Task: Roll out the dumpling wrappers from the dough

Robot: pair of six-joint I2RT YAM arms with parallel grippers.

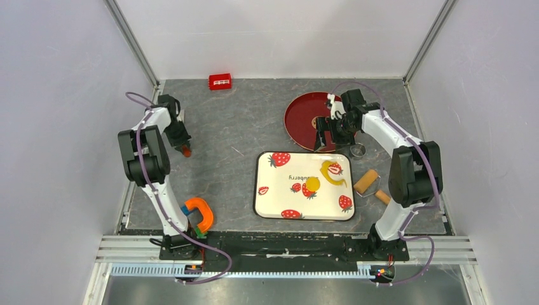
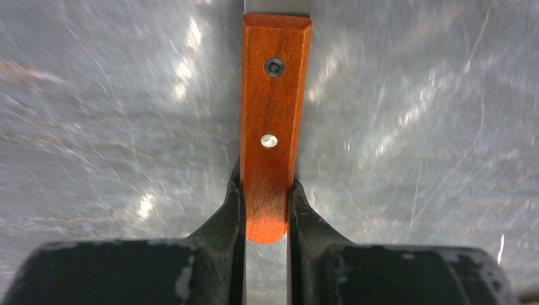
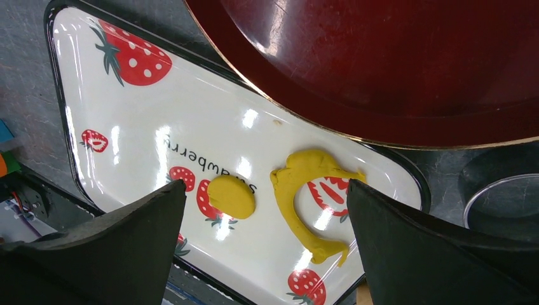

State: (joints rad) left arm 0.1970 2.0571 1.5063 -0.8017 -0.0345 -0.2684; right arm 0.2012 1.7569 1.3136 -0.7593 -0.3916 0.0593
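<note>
From the top, the grey worktop (image 1: 235, 140) holds a white tray (image 1: 273, 203) with red strawberries on it. One small round yellow wrapper (image 1: 312, 184) lies on the tray. Just to its right, also on the tray, lies the dough (image 1: 333, 172), a thin bent yellow strip. A red plate (image 1: 299, 114) sits behind the tray. The right claw (image 1: 328, 132) hangs over the near edge of the plate. A metal ring (image 1: 358, 150) sits by the tray's far right corner. A roller (image 1: 365, 181) lies just right of the tray. The left claw (image 1: 184, 145) is far off on the left, low over the worktop, with an orange handle (image 1: 186, 151) at its tip. A red block (image 1: 220, 81) sits at the back.

From the left wrist, the left claw (image 2: 267, 190) is closed on the handle (image 2: 273, 114). A finger presses each side of its round end. The handle is wood with two metal dots and points away over the worktop (image 2: 114, 127).

From the right wrist, the right claw (image 3: 266, 190) is wide open and holds nothing. Between its fingers (image 3: 127, 241) you see the tray (image 3: 191, 121) below. The wrapper (image 3: 232, 196) and the dough (image 3: 299, 203) lie close together but do not touch. The plate (image 3: 394, 63) fills the top, and the ring (image 3: 508, 203) is at the right edge.
</note>
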